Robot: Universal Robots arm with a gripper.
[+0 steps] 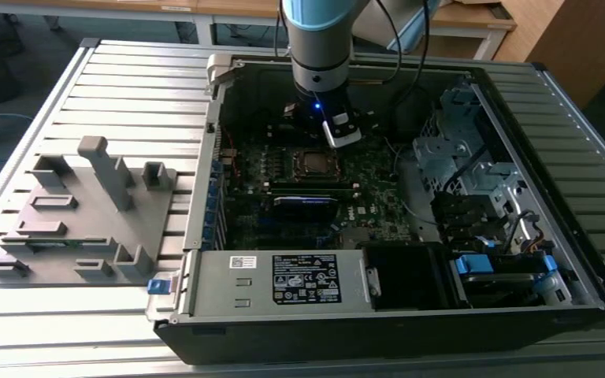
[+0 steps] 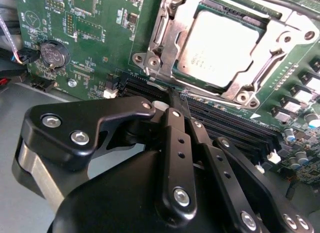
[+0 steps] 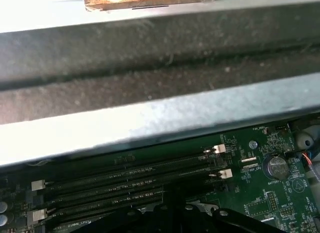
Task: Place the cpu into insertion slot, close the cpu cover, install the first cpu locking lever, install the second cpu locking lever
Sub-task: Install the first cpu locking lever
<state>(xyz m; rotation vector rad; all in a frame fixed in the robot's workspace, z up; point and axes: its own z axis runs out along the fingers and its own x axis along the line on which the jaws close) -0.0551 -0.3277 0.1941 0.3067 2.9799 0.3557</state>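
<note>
Cpu (image 2: 225, 43) sits in insertion slot (image 2: 146, 59), cpu cover (image 2: 277, 58) down, locking unclear; gripper (image 2: 173, 94) just beside slot, fingers pinched together, empty.

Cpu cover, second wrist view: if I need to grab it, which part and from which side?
On the cpu cover, take the frame edge facing the memory slots, coming from that side, where the gripper is. It lies flat over the cpu and its centre is a cut-out, so probably only the rim offers a hold.
</note>
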